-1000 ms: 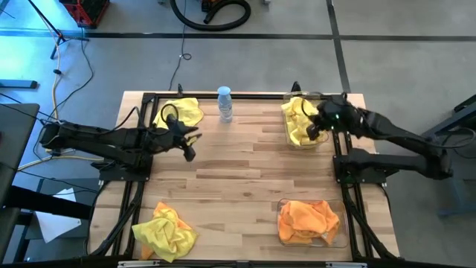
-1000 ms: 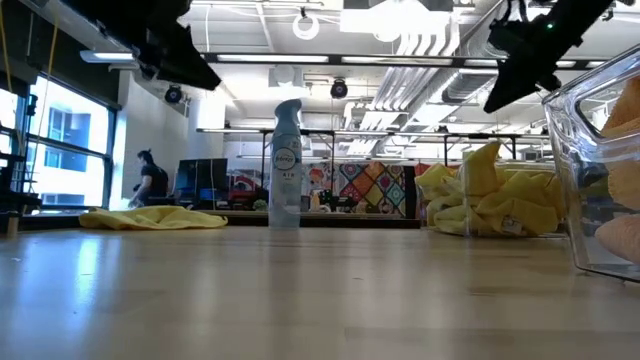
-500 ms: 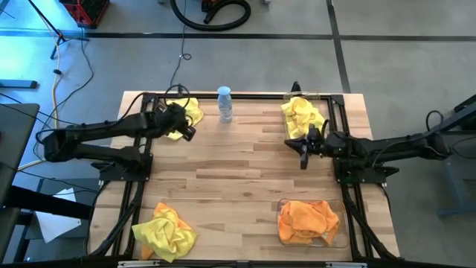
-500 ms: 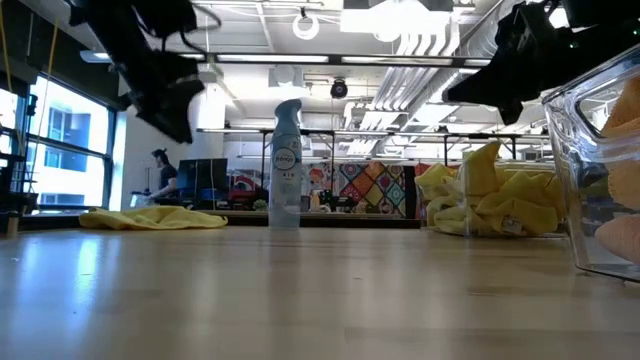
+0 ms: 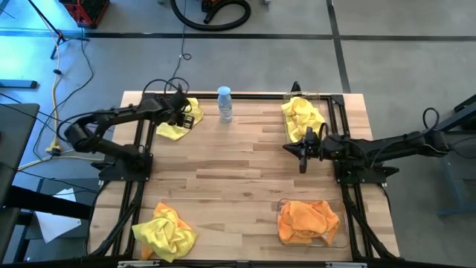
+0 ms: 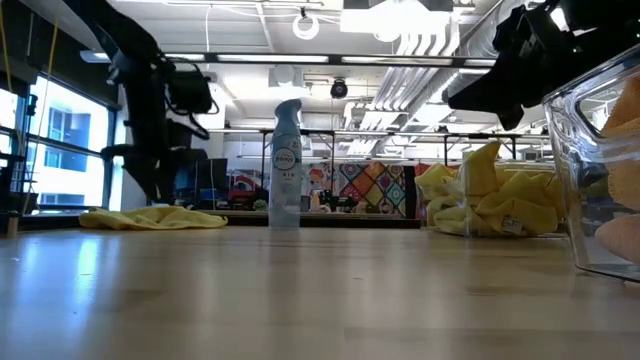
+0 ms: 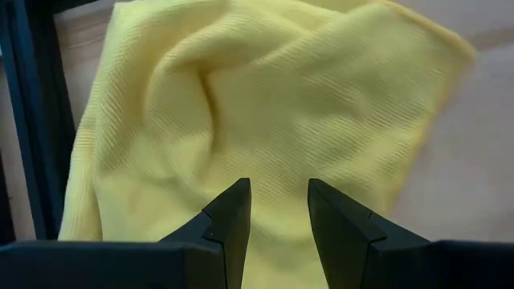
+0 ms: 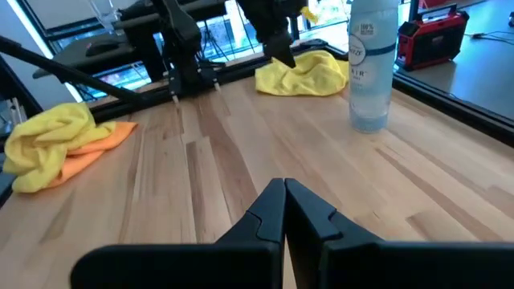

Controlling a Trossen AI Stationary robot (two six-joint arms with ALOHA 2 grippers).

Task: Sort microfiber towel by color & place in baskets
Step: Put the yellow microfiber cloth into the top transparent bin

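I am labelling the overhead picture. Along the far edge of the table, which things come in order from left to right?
Left tool above a yellow towel → clear bottle → clear basket holding yellow towels.

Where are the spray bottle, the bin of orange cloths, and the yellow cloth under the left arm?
Spray bottle [image 5: 224,103]: high view, its body.
Bin of orange cloths [image 5: 343,240]: high view, its clear rim.
Yellow cloth [image 7: 265,104]: left wrist view, its wrinkled middle.

The clear bottle [image 8: 372,64] at the upper right of the right wrist view has a label with small print on it, but I can't make out any of the words.
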